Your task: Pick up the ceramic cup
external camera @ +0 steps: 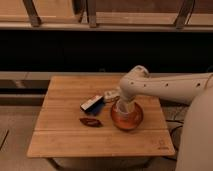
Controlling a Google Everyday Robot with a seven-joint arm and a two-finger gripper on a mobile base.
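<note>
The ceramic cup [123, 107] is small, pale cream-white and glossy. It stands in the wide reddish-orange dish [127, 119] on the right half of the wooden table [65, 135]. My white arm reaches in from the right, and its gripper [124, 101] is right over the cup, at its rim. The arm's wrist hides the cup's upper part and the gripper's tips.
A dark rectangular object with a blue edge [92, 104] lies left of the dish, with a small white item [111, 95] behind it. A flat dark brown object [91, 121] lies at the front left of the dish. A dark wall and railing stand behind the table.
</note>
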